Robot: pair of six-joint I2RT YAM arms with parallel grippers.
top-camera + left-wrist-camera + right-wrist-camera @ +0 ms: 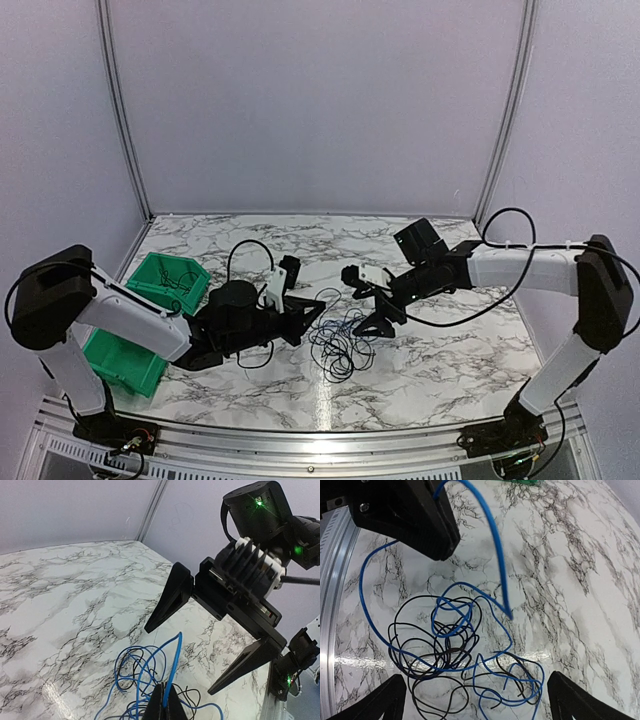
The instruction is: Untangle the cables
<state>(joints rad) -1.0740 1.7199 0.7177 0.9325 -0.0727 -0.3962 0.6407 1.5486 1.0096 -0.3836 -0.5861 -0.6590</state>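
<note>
The cables (338,350) (137,670) (455,645) lie as one loose heap of thin black and blue loops on the marble bench (450,370), about midway between its left and right sides and nearer its front than its back. From above the heap has no clear single direction. It reads slightly longer from far to near than across, with its far end reaching in between the two sets of fingers.

One blue strand (174,660) (497,545) leaves the heap and rises steeply off the bench, arching over at the top. The left fingers (312,312) (164,702) (405,510) are pressed together and pinch this strand. They sit just left of the heap and point toward the right arm.

The right fingers (380,322) (167,602) (385,702) are spread wide and grip nothing. They hang above the heap's far right side, one finger either side of it in the right wrist view, pointing down and left.

Bare marble runs to the right of the heap and behind it toward the back wall. The metal rail (300,440) along the front edge is near the closest loops. Two green bins (170,280) stand close together at the left edge, behind the left arm.
</note>
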